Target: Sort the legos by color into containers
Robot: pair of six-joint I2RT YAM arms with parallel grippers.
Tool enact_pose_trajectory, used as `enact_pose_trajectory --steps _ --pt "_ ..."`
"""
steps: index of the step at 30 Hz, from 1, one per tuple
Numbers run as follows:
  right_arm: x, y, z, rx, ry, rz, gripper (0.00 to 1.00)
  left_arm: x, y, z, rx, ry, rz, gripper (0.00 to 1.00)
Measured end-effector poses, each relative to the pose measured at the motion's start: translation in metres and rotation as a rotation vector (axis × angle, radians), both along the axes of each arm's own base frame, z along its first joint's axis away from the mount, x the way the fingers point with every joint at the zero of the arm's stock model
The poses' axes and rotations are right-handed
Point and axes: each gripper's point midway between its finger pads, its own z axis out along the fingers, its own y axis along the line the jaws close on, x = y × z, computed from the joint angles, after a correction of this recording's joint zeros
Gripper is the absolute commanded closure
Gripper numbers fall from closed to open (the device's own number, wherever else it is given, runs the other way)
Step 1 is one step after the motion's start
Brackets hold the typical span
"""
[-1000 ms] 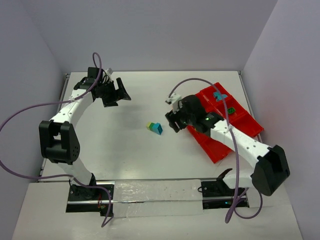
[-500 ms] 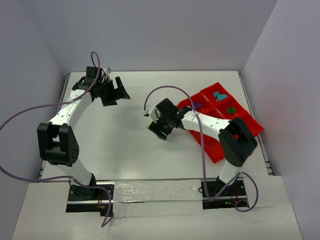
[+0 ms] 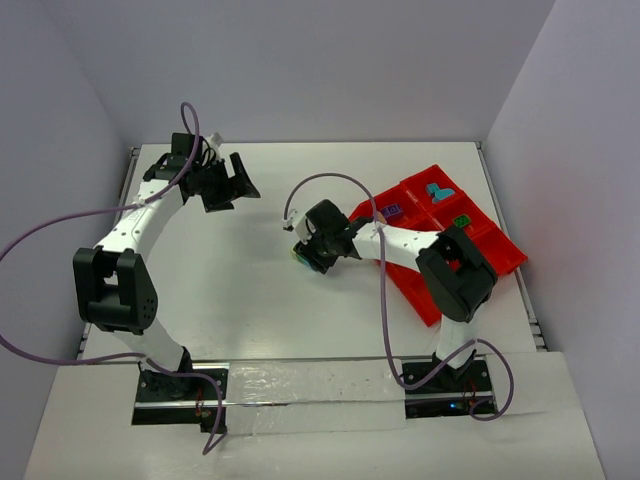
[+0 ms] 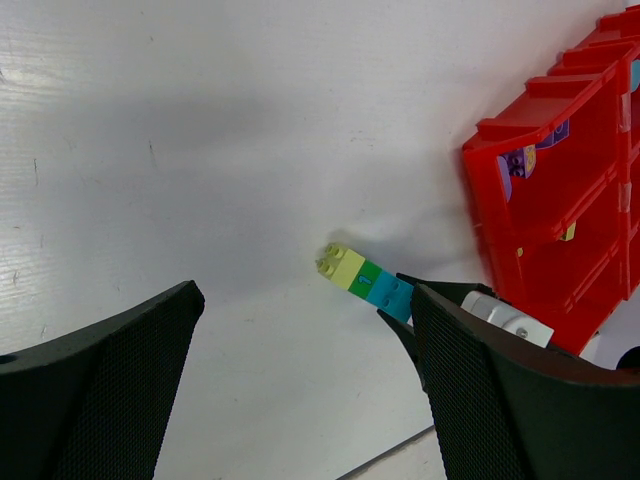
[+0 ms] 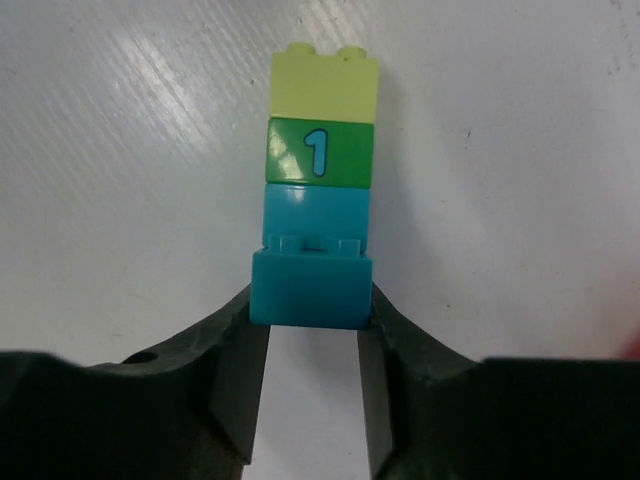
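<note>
1. Right claw [image 5: 312,308] is clamped on the teal end of the brick stack [image 5: 318,150] (yellow, green, teal), mid-frame, lying just left of the tray [image 3: 428,305].
2. Left claw [image 3: 238,190] is spread wide and empty, upper left.
3. A few bricks [image 3: 437,190] sit in the tray; the stack is unsorted.

Digit: a single "1", outlined in blue, is printed on one face of the green brick [image 5: 318,151].
Carrier: the green brick is set in a stack [image 5: 317,185], between a pale yellow brick [image 5: 325,85] and a teal brick [image 5: 317,212].
Left wrist view: the stack is shown side-on, and the digit cannot be read there.
Tray wall: purple and yellow patches [image 4: 517,163] are seen on the tray [image 4: 545,205]; no writing can be made out on them.
Tray contents: a dark mark is seen on a green piece [image 3: 462,220] from above, too small to be read.
</note>
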Motion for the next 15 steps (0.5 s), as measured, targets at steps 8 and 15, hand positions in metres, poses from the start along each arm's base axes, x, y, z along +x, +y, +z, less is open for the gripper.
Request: enact_pose_trajectory --steps 8,15 --pt "0.003 0.002 -0.001 0.014 0.003 -0.018 0.91 0.0 0.0 0.0 0.001 0.0 -0.001 0.07" --pt "0.011 -0.018 0.028 0.058 -0.031 -0.072 0.91 0.0 0.0 0.0 0.002 -0.001 -0.002 0.07"
